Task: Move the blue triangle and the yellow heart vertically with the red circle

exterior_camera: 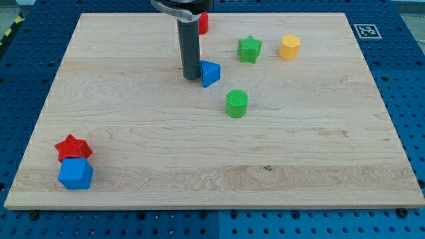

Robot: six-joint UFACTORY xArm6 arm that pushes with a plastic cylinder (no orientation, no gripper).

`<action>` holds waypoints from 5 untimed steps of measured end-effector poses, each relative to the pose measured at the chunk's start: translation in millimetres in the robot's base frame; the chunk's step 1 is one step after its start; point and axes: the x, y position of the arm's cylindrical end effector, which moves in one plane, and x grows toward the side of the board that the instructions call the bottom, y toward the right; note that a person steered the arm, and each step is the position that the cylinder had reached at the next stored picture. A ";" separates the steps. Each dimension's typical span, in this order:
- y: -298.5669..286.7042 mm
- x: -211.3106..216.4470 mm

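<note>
Spanning nearly the whole view, pale wood-grain board (212,166) sits on blue pegboard bench (405,99); wide bare wood across centre, bottom and view's right. Dark cylindrical rod comes down from view's top; my tip (191,78) touches board, pressed against left face of blue triangle (210,73). No jaws on this rig, bare rod only. Blue cube-ish block (75,174) touches red star (72,147) nr bottom-left corner. Green cylinder (236,104) mid-board, ribbed print texture. Green star (250,49), yellow block (289,47) nr top edge; heart shape unclear. Red block (203,22) part-hidden behind rod.
</note>
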 end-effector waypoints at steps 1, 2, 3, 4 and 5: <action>-13.4 -3.3; -13.7 -25.7; -13.7 -41.9; -11.8 -50.0; 7.1 -37.4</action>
